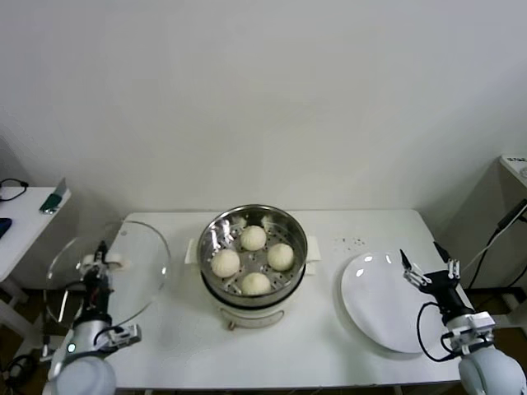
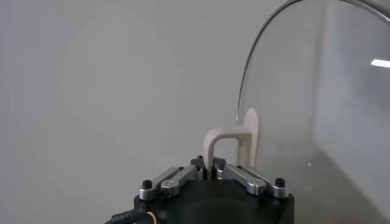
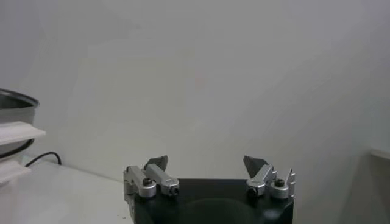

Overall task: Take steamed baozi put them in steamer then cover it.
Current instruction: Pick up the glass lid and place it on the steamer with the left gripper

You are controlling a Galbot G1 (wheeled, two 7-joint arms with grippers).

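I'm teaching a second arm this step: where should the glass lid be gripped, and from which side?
By its cream bar handle, from the lid's outer face. It's the only raised part on the smooth glass lid and narrow enough for jaws to span. The left gripper shows this: shut across the bar, lid off the table at the robot's left. The right gripper waits open over the plate.

White worktop (image 1: 165,329), white plate (image 1: 375,309) lying at its right end, dark specks (image 1: 350,242) beside it, side table (image 1: 20,218) far left.
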